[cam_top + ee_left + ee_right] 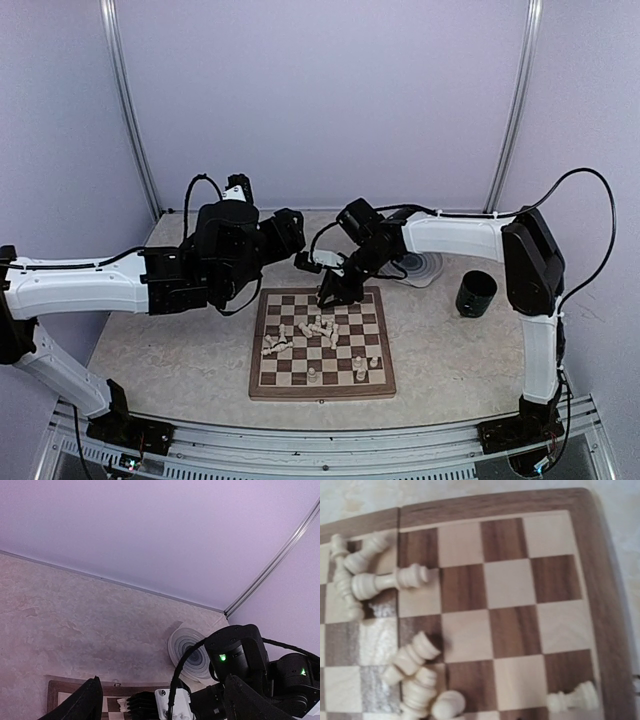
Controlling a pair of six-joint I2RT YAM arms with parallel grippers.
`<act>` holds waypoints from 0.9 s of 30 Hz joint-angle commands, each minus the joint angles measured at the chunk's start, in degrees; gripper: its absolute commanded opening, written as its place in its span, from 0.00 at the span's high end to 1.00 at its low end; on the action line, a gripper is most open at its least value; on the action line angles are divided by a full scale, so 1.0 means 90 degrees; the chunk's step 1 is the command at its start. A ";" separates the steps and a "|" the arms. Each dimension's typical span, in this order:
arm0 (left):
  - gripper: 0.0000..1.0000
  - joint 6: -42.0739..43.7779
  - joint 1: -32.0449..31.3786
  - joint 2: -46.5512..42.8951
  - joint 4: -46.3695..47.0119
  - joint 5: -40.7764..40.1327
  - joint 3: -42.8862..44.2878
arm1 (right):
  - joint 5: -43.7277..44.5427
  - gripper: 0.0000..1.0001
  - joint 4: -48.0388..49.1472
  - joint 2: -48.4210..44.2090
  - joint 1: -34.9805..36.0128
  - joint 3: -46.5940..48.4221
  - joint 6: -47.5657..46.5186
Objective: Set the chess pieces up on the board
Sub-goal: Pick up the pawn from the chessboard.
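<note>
The board [266,385] lies in the middle of the table. Several pale chess pieces [312,328] lie toppled in a heap at its centre, and a few [362,368] stand near its front edge. My right gripper [326,299] hangs low over the board's far edge; its fingers stay out of the right wrist view, which shows the board [605,605], a toppled piece [385,582] and a cluster of fallen pieces [415,672]. My left gripper [298,255] hovers high above the board's left side, open [162,682] and empty, facing the right arm.
A round grey-ringed plate [422,268] sits behind the board's far right corner, also in the left wrist view [192,652]. A black cup [476,293] stands at the right. Purple walls enclose the table on three sides.
</note>
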 commanded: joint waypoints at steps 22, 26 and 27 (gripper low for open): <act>0.17 -0.0205 0.0109 0.0125 -0.0113 0.0308 0.0017 | -0.0414 0.84 -0.0666 0.0824 0.0227 0.0614 -0.0139; 0.17 -0.0214 0.0112 0.0107 -0.0094 0.0331 -0.0008 | -0.0359 0.90 -0.0583 0.0787 0.0229 0.0677 -0.0058; 0.17 -0.0214 0.0114 0.0109 -0.0090 0.0337 -0.0008 | -0.0313 0.91 -0.0571 0.0772 0.0225 0.0717 -0.0049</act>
